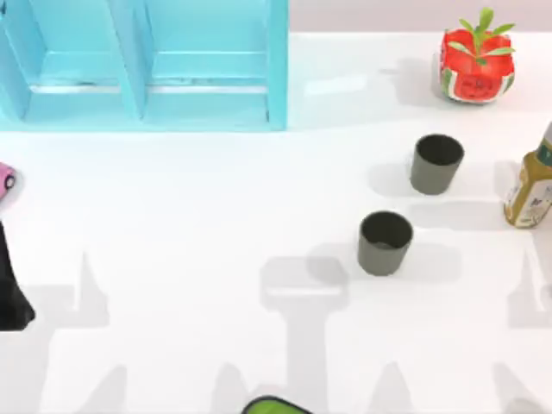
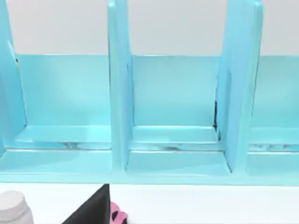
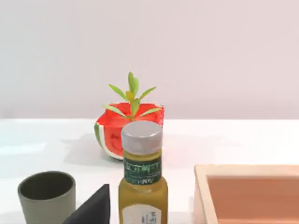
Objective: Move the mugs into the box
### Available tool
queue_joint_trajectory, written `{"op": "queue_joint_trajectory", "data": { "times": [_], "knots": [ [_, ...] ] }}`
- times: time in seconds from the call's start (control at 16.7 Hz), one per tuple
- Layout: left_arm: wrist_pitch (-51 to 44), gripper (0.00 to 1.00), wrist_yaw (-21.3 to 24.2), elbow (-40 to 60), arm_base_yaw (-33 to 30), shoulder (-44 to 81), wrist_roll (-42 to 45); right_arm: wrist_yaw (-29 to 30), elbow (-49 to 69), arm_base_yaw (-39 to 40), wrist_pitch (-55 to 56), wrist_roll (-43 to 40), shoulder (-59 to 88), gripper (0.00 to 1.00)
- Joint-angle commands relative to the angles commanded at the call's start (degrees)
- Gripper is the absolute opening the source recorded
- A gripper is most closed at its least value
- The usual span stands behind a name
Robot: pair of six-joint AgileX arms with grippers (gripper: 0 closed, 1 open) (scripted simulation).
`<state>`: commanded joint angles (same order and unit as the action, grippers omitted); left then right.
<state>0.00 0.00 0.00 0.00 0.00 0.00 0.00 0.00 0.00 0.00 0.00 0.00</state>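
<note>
A dark tip of the right claw is showing low in the right wrist view, and I cannot tell whether that claw is open or closed. It is holding nothing that I can see. It is hanging low over the table and facing the right-hand cluster, which looks to me like a ready pose before any reach.

Just beyond it, 1 mug is standing upright beside 1 yellow bottle. Behind the bottle 1 watermelon pot is sitting, and 1 wooden box is lying open-topped close by on the bottle's other side.

From above, 2 mugs are standing apart on the table's right half. The near mug is sitting towards the middle and the far mug towards the bottle. Both are sitting mouth-up outside the box, so neither is moved yet. Being upright, they are leaving rims and sides free for gripping.

The left claw is parking at the left side, facing 1 blue rack, and I cannot tell its state either. 1 white cap and 1 pink object are lying near it.
</note>
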Motion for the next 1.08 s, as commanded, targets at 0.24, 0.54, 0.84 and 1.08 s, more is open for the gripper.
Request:
{"op": "queue_joint_trajectory", "data": {
  "times": [0.24, 0.54, 0.84, 1.08],
  "knots": [
    [0.0, 1.0, 0.0, 0.0, 0.0, 0.0, 0.0, 0.03, 1.59, 0.19, -1.06, 0.38, 1.54, 1.0],
    [0.0, 1.0, 0.0, 0.0, 0.0, 0.0, 0.0, 0.06, 14.45, 2.26, -9.81, 3.51, 13.63, 1.0],
    [0.0, 1.0, 0.0, 0.0, 0.0, 0.0, 0.0, -0.01, 36.62, 6.25, -25.11, 8.68, 35.08, 1.0],
    [0.0, 1.0, 0.0, 0.0, 0.0, 0.0, 0.0, 0.13, 58.79, 9.8, -39.5, 12.92, 57.17, 1.0]
  ]
}}
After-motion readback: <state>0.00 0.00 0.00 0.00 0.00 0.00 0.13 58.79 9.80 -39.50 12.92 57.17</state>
